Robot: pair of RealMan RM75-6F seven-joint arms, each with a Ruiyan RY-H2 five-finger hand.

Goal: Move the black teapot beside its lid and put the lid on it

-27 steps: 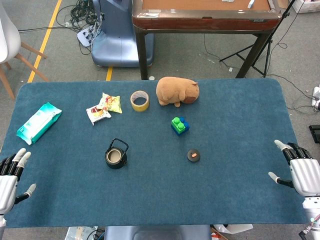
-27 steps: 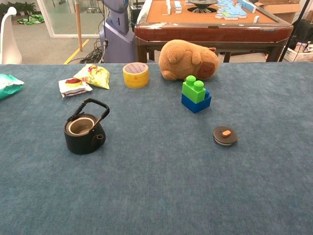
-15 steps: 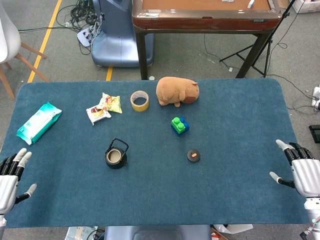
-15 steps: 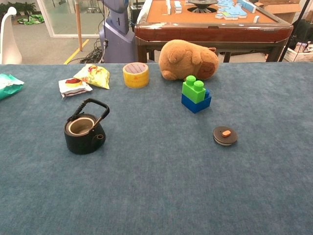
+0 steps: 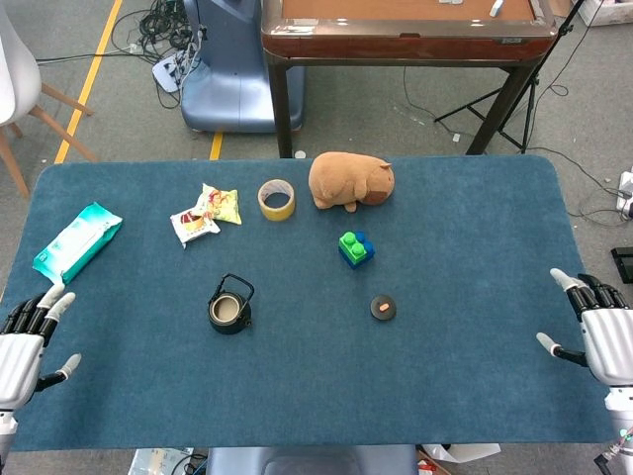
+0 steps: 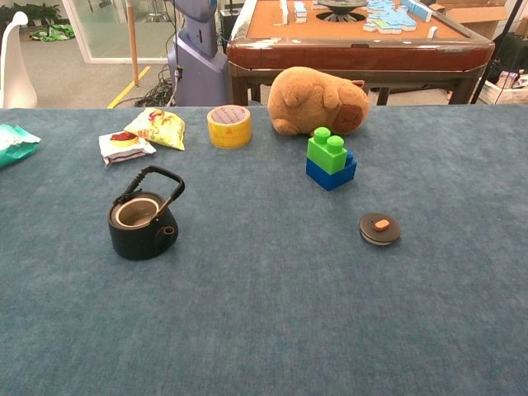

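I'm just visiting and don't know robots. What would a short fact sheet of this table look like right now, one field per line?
Surface: blue felt-covered table
Black cast-iron teapot: upright, lid off, handle raised, left of centre
Round black lid with orange knob: flat on the cloth, apart from the teapot, to its right
Left hand: at the near left edge, fingers spread, holding nothing
Right hand: at the near right edge, fingers spread, holding nothing
Other items: brown plush animal, yellow tape roll, green and blue toy bricks, two snack packets, teal wipes pack
Task status: not yet started
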